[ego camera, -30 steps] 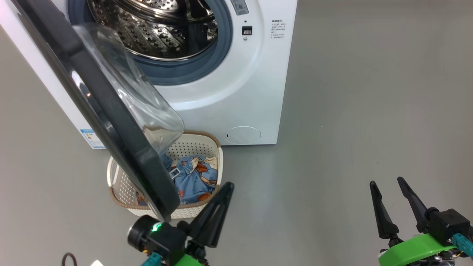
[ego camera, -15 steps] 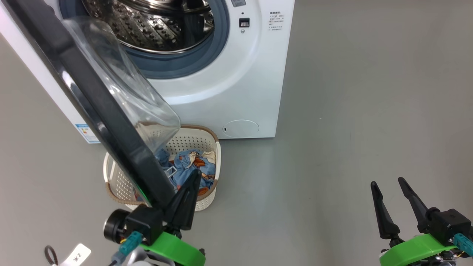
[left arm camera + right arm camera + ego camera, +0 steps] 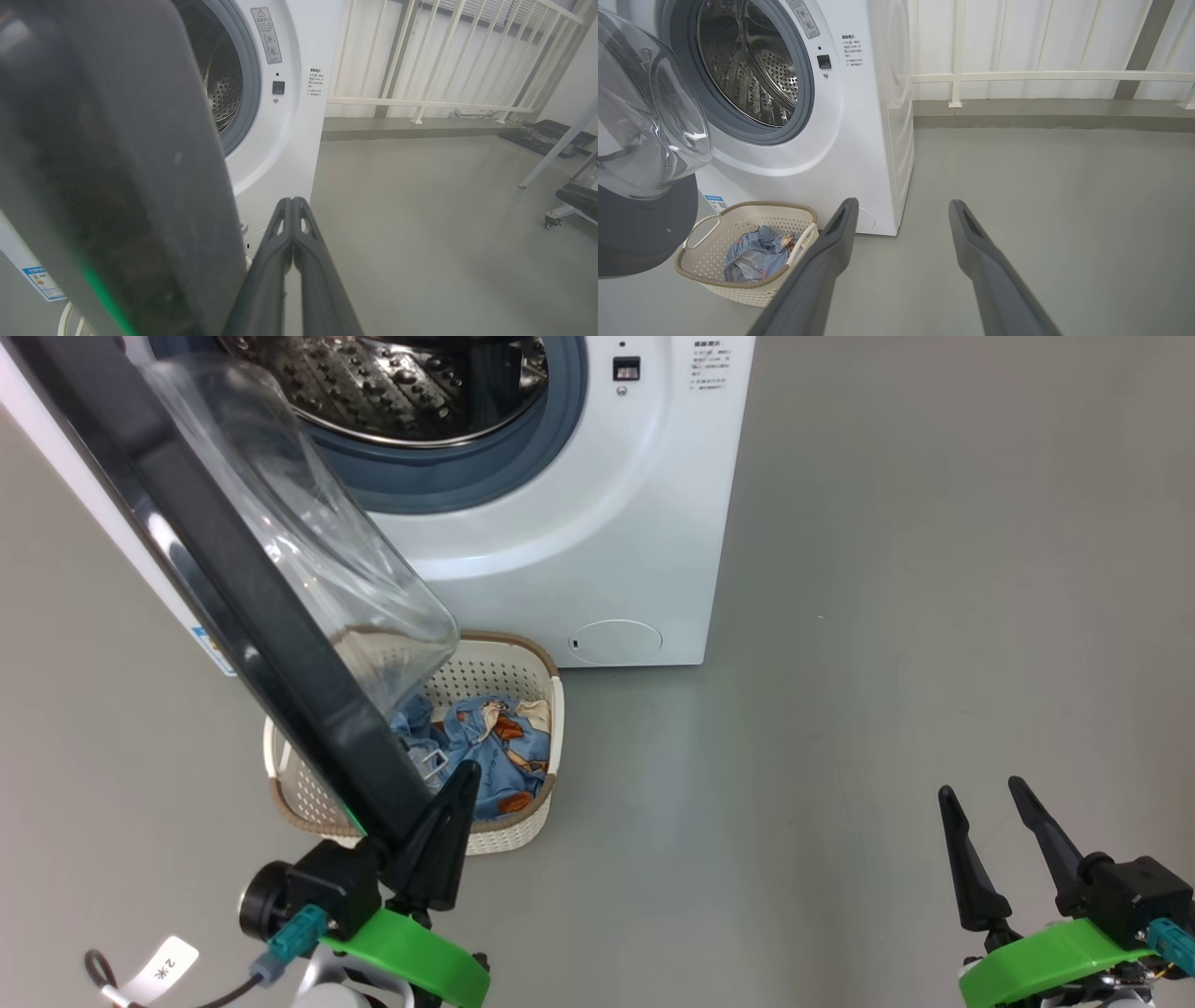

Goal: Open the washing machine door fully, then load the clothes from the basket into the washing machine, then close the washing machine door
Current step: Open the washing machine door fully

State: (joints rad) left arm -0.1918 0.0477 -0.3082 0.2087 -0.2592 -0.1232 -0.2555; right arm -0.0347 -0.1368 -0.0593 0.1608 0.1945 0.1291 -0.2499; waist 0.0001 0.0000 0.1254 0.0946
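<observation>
The white washing machine (image 3: 597, 523) (image 3: 859, 121) stands with its steel drum (image 3: 401, 383) (image 3: 747, 70) exposed. Its black washing machine door (image 3: 233, 607) (image 3: 107, 177) with the clear glass bowl (image 3: 308, 532) (image 3: 640, 116) swings out over the cream basket (image 3: 523, 826) (image 3: 752, 291). Light-blue clothes (image 3: 495, 751) (image 3: 754, 254) lie in the basket. My left gripper (image 3: 465, 770) (image 3: 292, 201) is shut and empty, its fingers right beside the door's lower outer edge. Low at the right over bare floor, my right gripper (image 3: 980, 789) (image 3: 901, 205) stands open.
Grey floor (image 3: 887, 616) spreads to the right of the machine. A white railing (image 3: 1041, 74) (image 3: 420, 100) runs along the wall behind. Dark wheeled equipment (image 3: 574, 200) and a slanted white leg (image 3: 556, 149) sit at the far right in the left wrist view.
My left gripper has moved left, from right of the basket to the door's lower edge. The camera has shifted slightly. The right gripper has stayed put.
</observation>
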